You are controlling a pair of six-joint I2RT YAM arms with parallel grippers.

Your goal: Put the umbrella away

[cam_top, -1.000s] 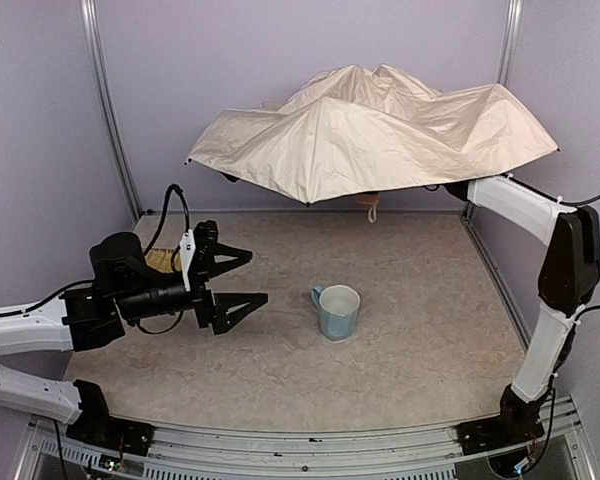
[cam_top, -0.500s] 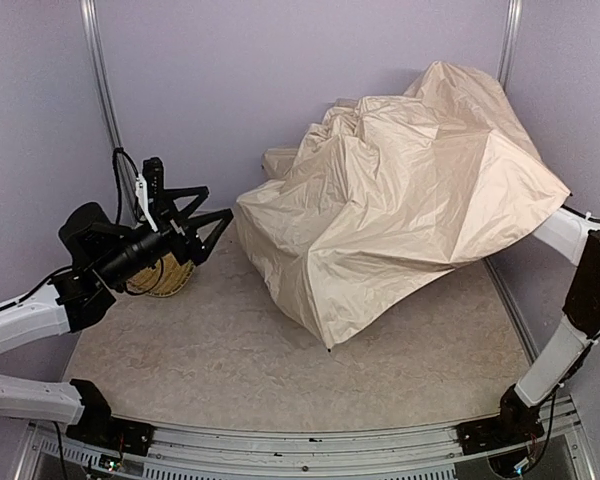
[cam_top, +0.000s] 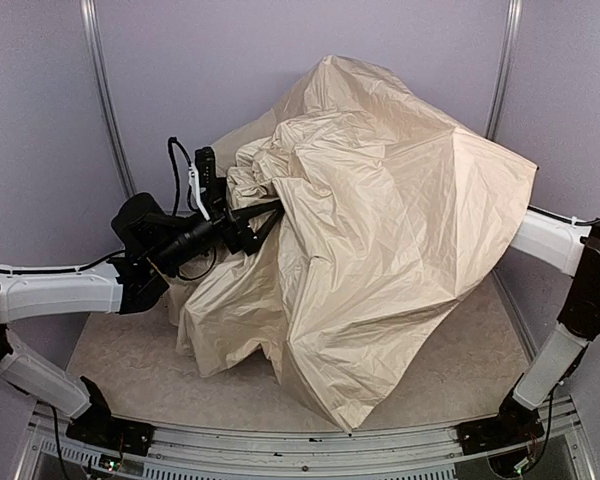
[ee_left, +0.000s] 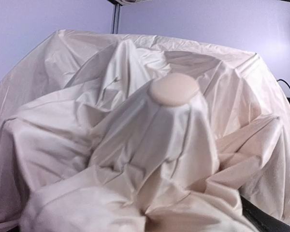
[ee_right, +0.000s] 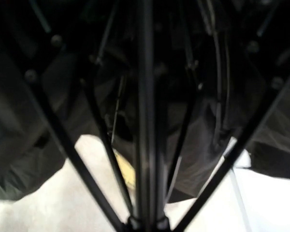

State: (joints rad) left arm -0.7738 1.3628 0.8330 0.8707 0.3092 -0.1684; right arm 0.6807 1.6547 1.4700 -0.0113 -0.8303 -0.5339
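Left gripper [cam_top: 261, 221] (jaws spread) should centre on the cap [ee_left: 174, 89] of the umbrella [cam_top: 400, 220] before closing; right gripper [ee_right: 145, 223] pinches the shaft [ee_right: 146, 121].

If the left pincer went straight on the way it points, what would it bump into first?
The umbrella. The open left pincer points into its bunched cream cloth, and its own camera shows the round top cap dead ahead. Whether they touch is hard to tell.

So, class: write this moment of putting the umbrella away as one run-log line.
umbrella: fabric slumped over table | left gripper: open, at the folds, facing top cap | right gripper: under umbrella, gripping shaft
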